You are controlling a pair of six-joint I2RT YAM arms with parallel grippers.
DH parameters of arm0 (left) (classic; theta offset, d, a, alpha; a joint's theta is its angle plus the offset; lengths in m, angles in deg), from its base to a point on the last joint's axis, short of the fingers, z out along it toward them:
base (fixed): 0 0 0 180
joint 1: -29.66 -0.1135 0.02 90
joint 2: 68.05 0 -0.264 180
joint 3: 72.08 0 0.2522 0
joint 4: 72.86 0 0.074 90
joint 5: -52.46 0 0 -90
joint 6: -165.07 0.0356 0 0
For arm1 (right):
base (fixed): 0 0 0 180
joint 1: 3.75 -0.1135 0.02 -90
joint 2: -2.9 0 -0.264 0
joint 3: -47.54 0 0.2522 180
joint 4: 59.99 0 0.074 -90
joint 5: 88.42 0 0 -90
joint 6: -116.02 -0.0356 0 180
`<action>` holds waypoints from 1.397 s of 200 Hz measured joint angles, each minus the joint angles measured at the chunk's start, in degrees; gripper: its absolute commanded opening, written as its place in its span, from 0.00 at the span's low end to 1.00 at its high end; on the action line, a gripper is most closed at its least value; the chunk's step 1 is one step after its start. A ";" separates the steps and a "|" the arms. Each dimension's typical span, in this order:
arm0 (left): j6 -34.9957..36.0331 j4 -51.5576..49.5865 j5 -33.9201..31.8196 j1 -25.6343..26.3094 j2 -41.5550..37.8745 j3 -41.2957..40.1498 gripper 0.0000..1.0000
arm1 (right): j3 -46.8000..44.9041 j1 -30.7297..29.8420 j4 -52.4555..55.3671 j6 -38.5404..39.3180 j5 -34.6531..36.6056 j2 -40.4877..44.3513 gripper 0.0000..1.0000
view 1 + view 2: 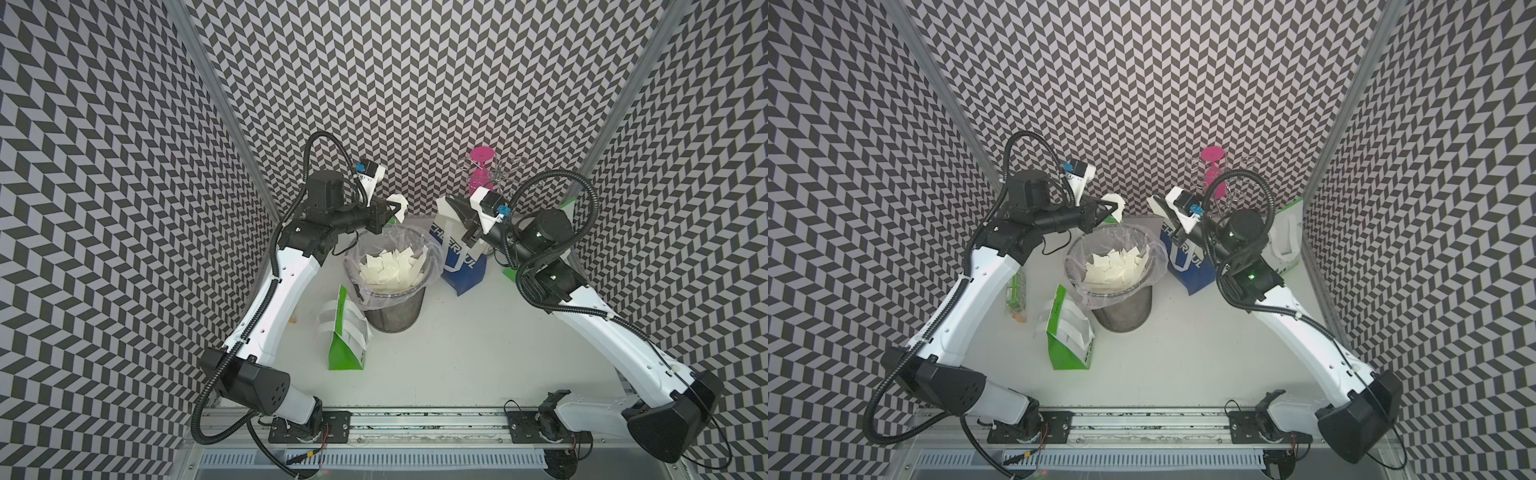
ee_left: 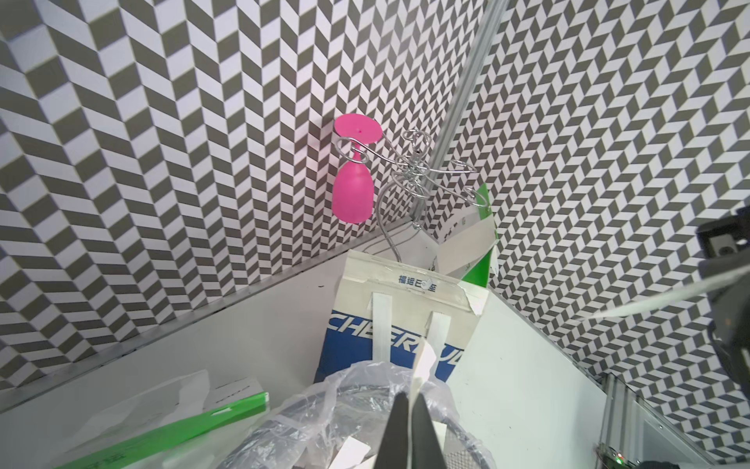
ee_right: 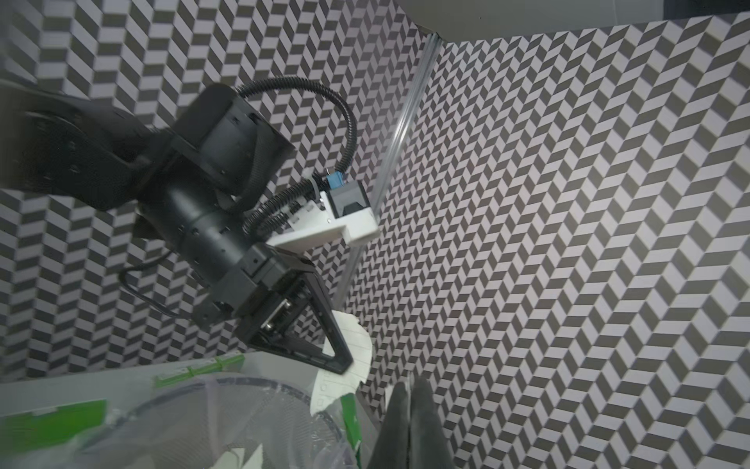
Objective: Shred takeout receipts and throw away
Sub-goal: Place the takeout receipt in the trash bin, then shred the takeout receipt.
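Note:
Two torn pieces of a takeout receipt hang above the far rim of the bin. My left gripper (image 1: 394, 207) is shut on one white piece (image 1: 402, 204), which shows faint printed lines in the right wrist view (image 3: 357, 357). In the left wrist view that piece (image 2: 424, 357) stands edge-on out of the shut jaws. My right gripper (image 1: 451, 203) is shut on the other piece (image 1: 443, 210), a short gap to the right. The mesh trash bin (image 1: 395, 311) with a clear liner (image 1: 432, 253) holds several angular white receipt scraps (image 1: 390, 270).
A blue-and-white paper bag (image 1: 461, 266) stands right of the bin, under my right gripper. A green-and-white bag (image 1: 345, 332) leans at the bin's front left. Another green bag (image 1: 1287, 232) sits by the right wall. A pink glass (image 1: 482, 166) hangs on a wire rack at the back.

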 measured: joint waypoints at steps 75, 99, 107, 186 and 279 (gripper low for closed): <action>5.27 -4.37 2.80 2.16 -3.78 -10.75 0.50 | 1.62 0.92 -1.40 -20.20 -13.70 -6.14 0.00; 7.91 -4.96 4.00 1.38 -4.79 -10.84 0.62 | 1.62 0.94 -1.66 -23.61 -14.75 -7.02 0.00; 8.24 -4.68 5.22 0.46 -5.33 -10.86 0.65 | 1.62 0.94 -1.88 -24.52 -14.97 -7.19 0.00; 9.79 11.47 21.18 -0.74 -9.68 -13.84 0.69 | 1.03 0.94 -9.05 -34.80 -16.46 -8.72 0.00; 0.92 26.77 27.19 0.76 -5.90 -15.43 0.24 | -2.23 0.94 -23.69 -48.33 -18.34 -10.12 0.00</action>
